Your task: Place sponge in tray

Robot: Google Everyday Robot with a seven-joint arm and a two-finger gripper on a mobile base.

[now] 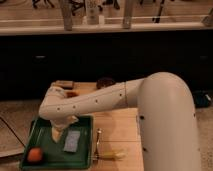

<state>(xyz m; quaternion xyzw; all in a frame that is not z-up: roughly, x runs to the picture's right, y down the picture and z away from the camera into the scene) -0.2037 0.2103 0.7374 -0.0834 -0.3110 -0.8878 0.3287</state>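
The dark green tray (52,151) lies at the front left of the wooden table. The pale blue-grey sponge (72,141) lies flat inside it, right of the middle. My gripper (58,131) hangs from the white arm over the tray's far half. It points down, just left of and slightly above the sponge. From here I cannot see contact between the gripper and the sponge.
A round orange fruit (34,155) sits in the tray's near left corner. A yellow banana (111,155) and a thin utensil (98,142) lie on the table (117,127) right of the tray. Small dark items (105,82) stand at the table's far edge, before a dark counter.
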